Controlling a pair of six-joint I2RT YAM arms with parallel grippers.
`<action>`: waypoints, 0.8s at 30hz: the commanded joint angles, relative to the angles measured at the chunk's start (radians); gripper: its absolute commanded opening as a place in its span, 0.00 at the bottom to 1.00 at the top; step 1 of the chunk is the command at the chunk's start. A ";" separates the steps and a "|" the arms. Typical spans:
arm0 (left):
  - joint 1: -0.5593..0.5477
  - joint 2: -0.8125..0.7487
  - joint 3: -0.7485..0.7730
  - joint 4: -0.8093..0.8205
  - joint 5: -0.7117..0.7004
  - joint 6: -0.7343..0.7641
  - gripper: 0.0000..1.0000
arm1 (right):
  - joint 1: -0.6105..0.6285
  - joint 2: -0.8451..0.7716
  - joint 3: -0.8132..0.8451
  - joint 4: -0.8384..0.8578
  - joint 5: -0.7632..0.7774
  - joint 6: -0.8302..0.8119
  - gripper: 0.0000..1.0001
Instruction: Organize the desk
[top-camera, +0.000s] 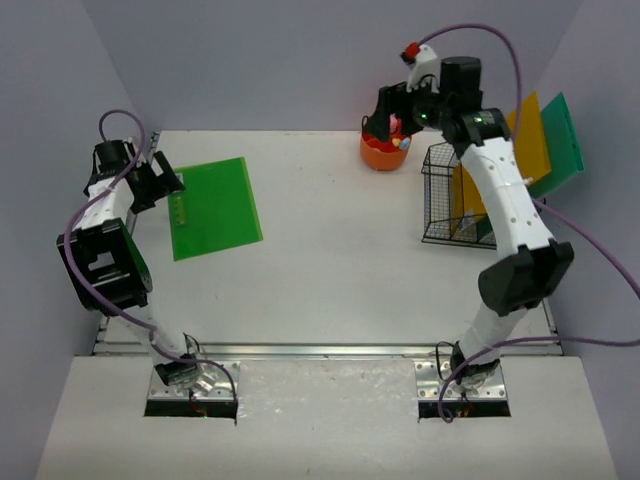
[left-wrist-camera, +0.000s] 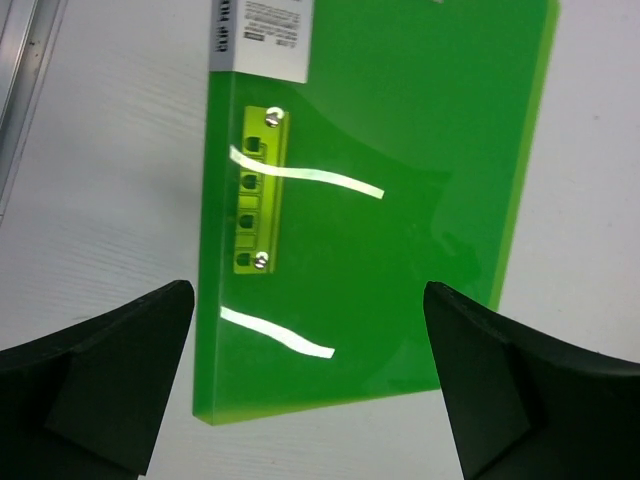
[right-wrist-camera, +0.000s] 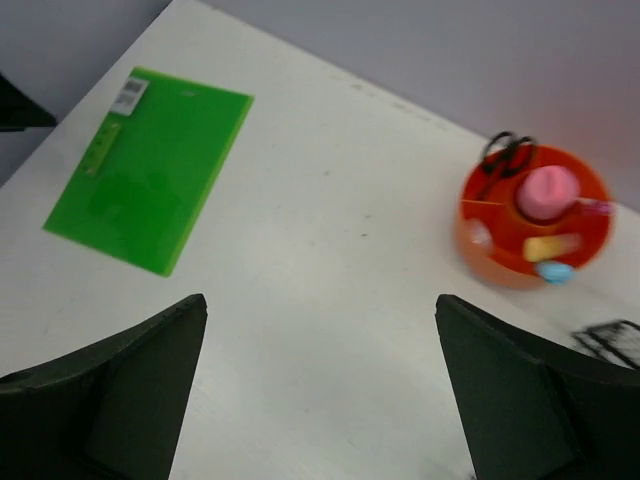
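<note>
Two arms work over the desk (top-camera: 340, 280), a broad white tabletop walled in pale lavender that fills the top view from the metal rail at its front edge to the back wall. Most of it is bare. A green folder (top-camera: 213, 207) lies flat on its left half, an orange pen pot (top-camera: 383, 152) sits at the back, and a black wire basket (top-camera: 445, 195) on the right holds upright folders. The loose folder looks like the step in hand, with the basket its likely home. The left gripper (top-camera: 165, 182) hangs at the folder's left edge. The right gripper (top-camera: 388, 112) is raised beside the pot. In the left wrist view the left claw is spread wide and empty, its fingers (left-wrist-camera: 120, 370) straddling the folder's near short end. The glossy cover shows a metal clip strip (left-wrist-camera: 255, 190) and a white label (left-wrist-camera: 262, 35). The next move, as I judge it, calls for getting one finger under that thin edge, since the folder sits flush on the smooth top. In the right wrist view the right claw is spread and empty too, high over open desk, with the folder far left and the pot, scissors (right-wrist-camera: 508, 150) in it, to the right.
</note>
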 joint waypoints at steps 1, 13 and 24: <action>0.054 0.140 0.044 -0.001 0.068 0.033 0.95 | 0.073 0.200 0.100 0.013 -0.183 0.197 0.96; -0.015 0.406 0.089 -0.111 0.371 0.216 0.80 | 0.120 0.482 0.019 0.209 -0.384 0.480 0.93; -0.100 0.362 -0.118 -0.070 0.398 0.242 0.79 | 0.149 0.693 0.049 0.273 -0.404 0.540 0.94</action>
